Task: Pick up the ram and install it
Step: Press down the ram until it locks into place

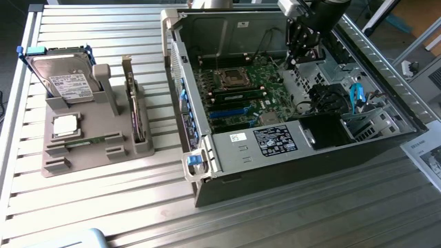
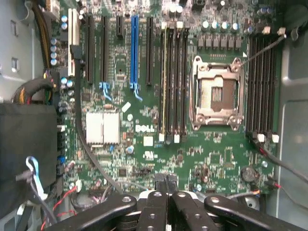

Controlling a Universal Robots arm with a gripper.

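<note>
A slim green ram stick [image 1: 102, 139] rests on edge in a front slot of the grey holder [image 1: 59, 165], at the exterior view's left. A second slim green stick [image 1: 238, 96] sits seated in one of the motherboard's memory slots [image 2: 165, 82], beside the bare CPU socket [image 2: 215, 94]. My gripper [image 1: 299, 54] hangs over the open computer case [image 1: 289, 170], above the far edge of the motherboard and well away from the holder. In the wrist view its black fingers [image 2: 166, 180] are pressed together with nothing between them.
The holder also carries a hard drive [image 1: 65, 80], a square silver CPU chip [image 1: 65, 125] and an upright expansion card [image 1: 131, 103]. Inside the case are black cables [image 1: 324, 98], a blue cable [image 1: 356, 95] and a drive cage [image 1: 368, 121]. The case stands on a slatted metal table [image 1: 276, 222].
</note>
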